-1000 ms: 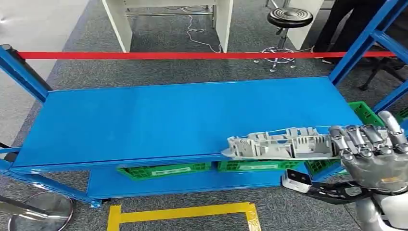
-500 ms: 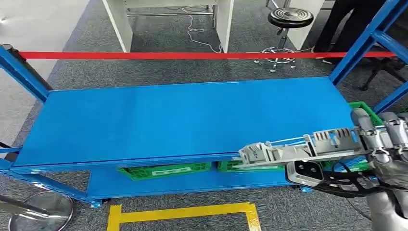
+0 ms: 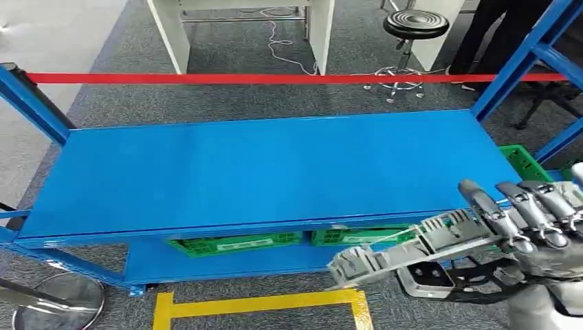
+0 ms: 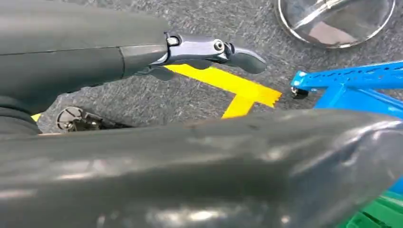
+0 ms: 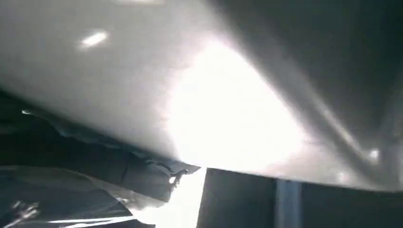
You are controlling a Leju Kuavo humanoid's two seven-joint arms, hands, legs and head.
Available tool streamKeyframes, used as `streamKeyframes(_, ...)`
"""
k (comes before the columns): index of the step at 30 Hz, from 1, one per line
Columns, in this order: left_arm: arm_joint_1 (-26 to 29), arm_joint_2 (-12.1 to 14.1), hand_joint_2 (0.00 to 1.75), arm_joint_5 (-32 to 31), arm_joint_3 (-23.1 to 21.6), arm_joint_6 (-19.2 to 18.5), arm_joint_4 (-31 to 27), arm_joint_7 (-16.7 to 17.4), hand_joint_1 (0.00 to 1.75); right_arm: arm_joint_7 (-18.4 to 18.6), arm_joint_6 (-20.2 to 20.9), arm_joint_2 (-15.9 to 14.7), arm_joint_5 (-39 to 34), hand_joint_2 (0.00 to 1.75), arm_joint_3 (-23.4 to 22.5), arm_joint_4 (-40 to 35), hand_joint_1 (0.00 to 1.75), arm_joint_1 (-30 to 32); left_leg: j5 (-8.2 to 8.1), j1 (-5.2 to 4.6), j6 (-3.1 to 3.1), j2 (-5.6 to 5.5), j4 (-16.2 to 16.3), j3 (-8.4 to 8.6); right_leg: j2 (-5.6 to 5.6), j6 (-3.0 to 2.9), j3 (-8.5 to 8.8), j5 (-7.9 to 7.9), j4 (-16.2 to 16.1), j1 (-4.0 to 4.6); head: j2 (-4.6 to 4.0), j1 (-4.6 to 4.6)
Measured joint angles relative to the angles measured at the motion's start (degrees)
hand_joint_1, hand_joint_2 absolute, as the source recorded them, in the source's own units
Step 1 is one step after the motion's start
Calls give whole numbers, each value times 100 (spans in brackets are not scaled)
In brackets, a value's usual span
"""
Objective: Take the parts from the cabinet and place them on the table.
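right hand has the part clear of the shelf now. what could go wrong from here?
1. The right hand grips the long grey part at one end, so the free end droops; it could twist or slip out.
2. That low tip hangs just in front of the blue shelf edge and could clip it on a turn.
3. A person stands beyond the red tape; the overhang sweeps wide.

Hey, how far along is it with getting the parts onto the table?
Done: the long grey part is off the blue shelf. In hand: the right hand grips one end of it, out past the shelf's front edge, tilted down. Left: setting it on the table.
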Motion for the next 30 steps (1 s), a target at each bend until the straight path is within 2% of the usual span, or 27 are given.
streamKeyframes(5, 18, 20, 0, -33, 4, -81, 0, 53, 0, -76, 0, 336, -356, 175, -111, 153, 175, 251, -22, -39, 41, 0, 30, -10, 0, 40, 2, 6, -3, -43, 0, 2)
streamKeyframes(7, 25, 22, 0, 11, 24, -81, 0, 116, 0, -76, 0, 447, -432, 175, -133, 164, 175, 313, 9, -62, 78, -4, 42, -11, 1, 92, 17, 50, -28, -61, 0, 0)
streamKeyframes(8, 24, 22, 0, 20, 28, -83, 0, 127, 0, -76, 0, 485, -467, 175, -146, 164, 175, 353, 53, -60, 129, -3, -35, 1, 2, 119, 34, 67, -48, -54, 0, -2)
streamKeyframes(9, 21, 13, 0, 31, 39, -103, 0, 142, 0, -76, 0, 522, -526, 175, -175, 166, 175, 414, 130, -8, 161, 25, -134, 47, 1, 113, -31, -47, -7, -69, 2, 9)
streamKeyframes(10, 17, 11, 0, 42, 53, -111, 0, 149, 0, -76, 0, 557, -568, 175, -188, 164, 175, 457, 169, -7, 223, 27, -184, 45, 7, 94, -108, -272, 199, -48, 0, 22)
streamKeyframes(12, 31, 9, 0, 57, 68, -94, 0, 203, 0, -78, 0, 605, -583, 175, -240, 164, 175, 543, 190, -11, 223, 28, -182, -5, 11, 101, -405, -735, 1007, -40, 2, 42)
streamKeyframes(13, 46, 7, 0, 59, 74, -72, 2, 216, 0, -78, 0, 631, -568, 175, -269, 164, 175, 622, 202, -15, 216, 29, -180, -25, 11, 109, -552, -903, 1410, -40, 0, 37)
streamKeyframes(14, 52, 7, 0, 57, 90, -59, 2, 236, 0, -78, 0, 655, -550, 175, -295, 164, 175, 695, 218, -14, 203, 29, -176, -43, 11, 122, -598, -928, 1589, -41, 0, 46)
streamKeyframes(15, 56, 7, 0, 59, 114, -46, 2, 243, 0, -78, 0, 682, -533, 175, -330, 161, 175, 759, 232, -2, 182, 29, -165, -65, 4, 135, -500, -789, 1482, -49, 0, 46)
streamKeyframes(16, 58, 7, 0, 57, 120, -41, 9, 253, 0, -78, 0, 705, -518, 175, -360, 153, 175, 792, 241, 13, 164, 29, -149, -85, 0, 142, -315, -591, 1177, -57, 0, 44)
streamKeyframes(17, 59, 7, 0, 59, 122, -41, 11, 262, 0, -78, 0, 734, -506, 175, -382, 140, 175, 832, 248, 38, 137, 27, -120, -111, -5, 163, -17, -356, 657, -70, 0, 44)
streamKeyframes(18, 58, 7, 0, 63, 127, -54, 13, 275, 0, -78, 0, 762, -504, 175, -404, 122, 175, 860, 249, 55, 90, 25, -83, -135, -7, 195, 274, -214, 146, -93, 0, 52)
streamKeyframes(19, 60, 42, 0, 77, 140, -79, 13, 275, 0, -78, 0, 791, -511, 175, -413, 122, 175, 876, 263, 36, 22, 19, -64, -171, 18, 181, 418, -393, -17, -53, 2, 79)
streamKeyframes(20, 61, 35, 0, 79, 162, -111, 18, 273, 0, -78, 0, 826, -526, 175, -417, 105, 175, 928, 279, 17, -24, 10, -35, -182, 68, 70, 354, -253, 44, -36, 2, 74)
streamKeyframes(22, 62, 46, 0, 94, 175, -129, 17, 254, 0, -81, 0, 889, -552, 175, -450, 100, 175, 1020, 369, 18, -107, -5, -45, -210, 70, 11, 278, -269, 90, -21, 0, 68)
streamKeyframes(23, 67, 52, 0, 96, 190, -131, 17, 249, 0, -81, 0, 911, -568, 175, -452, 98, 175, 1045, 393, 27, -137, -6, -46, -219, 70, -43, 246, -243, 89, -25, 0, 70)
streamKeyframes(24, 71, 52, 0, 107, 203, -133, 17, 241, 0, -80, 0, 937, -587, 175, -463, 98, 175, 1054, 314, 47, -160, -2, -11, -240, 48, -120, 159, -198, 77, -40, 0, 59)
streamKeyframes(25, 73, 59, 0, 112, 205, -135, 17, 236, 0, -81, 0, 948, -601, 175, -472, 98, 175, 1064, 55, 45, -161, 5, 152, -303, 39, -179, 130, -161, 74, -24, 0, 39)
streamKeyframes(26, 74, 61, 0, 112, 208, -146, 17, 229, 0, -83, 0, 972, -631, 175, -476, 98, 175, 1075, -263, 37, -162, 2, 493, -406, 29, -234, 99, -118, 75, -9, 0, 9)
streamKeyframes(27, 70, 59, 0, 112, 210, -157, 17, 223, 0, -83, 0, 992, -690, 175, -478, 100, 175, 1107, -582, 30, -165, 1, 954, -535, 19, -252, 31, -63, 78, 19, 0, -18)
streamKeyframes(28, 69, 57, 0, 107, 210, -166, 17, 217, 0, -83, 0, 1016, -758, 175, -478, 100, 175, 1145, -820, 24, -153, 2, 1414, -634, 6, -273, -45, -6, 84, 56, 0, -31)
streamKeyframes(29, 68, 52, 0, 107, 210, -168, 17, 216, 0, -83, 0, 1022, -808, 175, -481, 107, 175, 1158, -884, 10, -123, 2, 1664, -639, 0, -295, -114, 48, 90, 91, 0, -24)
streamKeyframes(30, 68, 50, 0, 107, 210, -177, 20, 216, 0, -83, 0, 1038, -826, 175, -481, 116, 175, 1162, -803, -16, -79, 1, 1657, -544, -1, -311, -182, 96, 91, 128, 0, -28)
